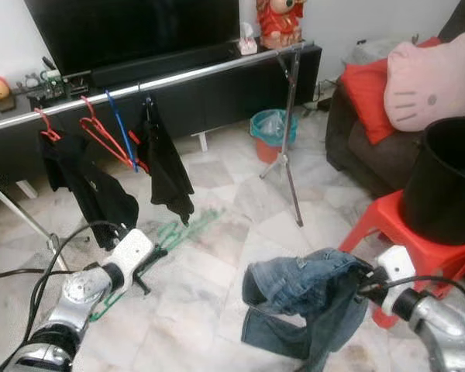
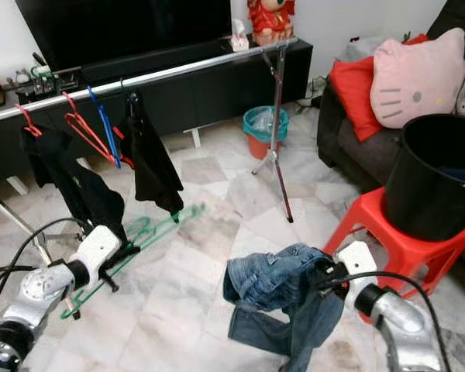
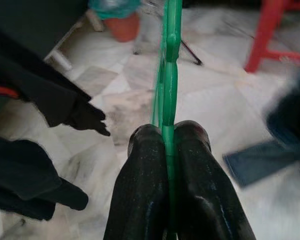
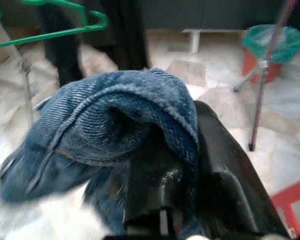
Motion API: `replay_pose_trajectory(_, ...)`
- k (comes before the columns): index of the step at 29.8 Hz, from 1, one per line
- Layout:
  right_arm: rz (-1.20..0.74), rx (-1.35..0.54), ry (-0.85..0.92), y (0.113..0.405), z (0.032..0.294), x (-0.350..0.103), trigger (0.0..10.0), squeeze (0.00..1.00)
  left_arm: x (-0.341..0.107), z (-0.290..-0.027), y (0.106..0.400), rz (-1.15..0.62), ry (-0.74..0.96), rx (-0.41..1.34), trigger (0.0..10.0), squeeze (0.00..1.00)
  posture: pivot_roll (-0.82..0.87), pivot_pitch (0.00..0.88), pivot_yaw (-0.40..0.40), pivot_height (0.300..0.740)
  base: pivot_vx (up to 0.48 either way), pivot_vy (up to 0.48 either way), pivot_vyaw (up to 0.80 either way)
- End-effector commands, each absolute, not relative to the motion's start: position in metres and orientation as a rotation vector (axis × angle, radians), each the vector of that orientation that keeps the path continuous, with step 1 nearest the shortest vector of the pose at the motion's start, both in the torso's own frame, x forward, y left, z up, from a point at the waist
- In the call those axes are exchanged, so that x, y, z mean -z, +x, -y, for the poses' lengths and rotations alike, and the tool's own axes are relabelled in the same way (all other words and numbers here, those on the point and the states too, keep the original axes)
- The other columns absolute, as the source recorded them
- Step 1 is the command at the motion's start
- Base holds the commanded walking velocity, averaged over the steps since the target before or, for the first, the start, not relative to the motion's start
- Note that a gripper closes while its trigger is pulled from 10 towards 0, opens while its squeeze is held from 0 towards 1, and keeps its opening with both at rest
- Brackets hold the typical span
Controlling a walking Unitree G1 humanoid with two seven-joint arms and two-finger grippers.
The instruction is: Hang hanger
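My left gripper is shut on a green hanger, held low over the marble floor; the left wrist view shows the green hanger pinched between both black fingers. Blue jeans hang bunched from my right gripper, which is shut on the jeans' cloth. Above and behind runs a silver clothes rail. It carries red hangers, a blue hanger and two black garments.
The rail's tripod leg stands mid-floor, with a teal bin behind it. At the right a red stool bears a black bucket. A sofa with a pink cushion and a black TV cabinet bound the room.
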State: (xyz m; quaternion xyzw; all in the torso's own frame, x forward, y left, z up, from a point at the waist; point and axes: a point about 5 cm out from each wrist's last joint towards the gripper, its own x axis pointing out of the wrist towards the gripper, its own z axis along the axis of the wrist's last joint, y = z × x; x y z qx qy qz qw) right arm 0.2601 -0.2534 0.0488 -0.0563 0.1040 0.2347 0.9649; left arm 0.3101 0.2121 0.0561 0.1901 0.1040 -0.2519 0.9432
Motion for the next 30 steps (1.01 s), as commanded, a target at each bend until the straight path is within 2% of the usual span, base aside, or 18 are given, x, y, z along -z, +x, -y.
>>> replay_pose_trajectory(1,-0.088,-0.339,-0.086,0.275,0.25,-0.061,0.0,0.0,-0.05,-0.216,0.311,-0.23,0.289,0.37,10.0,0.0,0.05,0.013,0.086,0.74,0.0,0.0,0.0)
replay_pose_trajectory(9,-0.087,-0.079,0.009,0.276,0.242,-0.044,0.0,0.0,-0.04,-0.21,0.307,-0.246,0.246,0.291,10.0,0.0,0.05,0.013,0.084,0.74,0.0,0.0,0.0)
replay_pose_trajectory(10,-0.1,-0.034,0.019,0.275,0.242,-0.04,1.7,0.0,-0.039,-0.207,0.307,-0.241,0.246,0.3,10.0,0.0,0.05,0.014,0.085,0.74,0.0,0.0,0.0)
replay_pose_trajectory(11,-0.124,0.032,0.042,0.274,0.242,-0.034,10.0,0.0,-0.036,-0.204,0.305,-0.252,0.246,0.318,10.0,0.0,0.04,0.014,0.086,0.74,0.0,0.0,0.0)
replay_pose_trajectory(16,-0.216,0.139,0.102,0.269,0.226,-0.011,10.0,0.0,-0.031,-0.205,0.301,-0.255,0.243,0.281,10.0,0.0,0.05,0.015,0.073,0.74,0.0,0.0,0.0)
replay_pose_trajectory(21,-0.428,0.184,0.059,0.249,0.22,0.022,10.0,0.0,-0.006,-0.223,0.285,-0.455,0.293,0.196,10.0,0.0,0.05,0.007,0.069,0.74,0.0,0.0,0.0)
replay_pose_trajectory(30,-0.507,0.261,0.126,0.229,0.223,0.04,10.0,0.0,0.026,-0.248,0.247,-0.66,0.293,0.075,10.0,0.0,0.04,0.0,0.068,0.74,0.0,0.0,0.0)
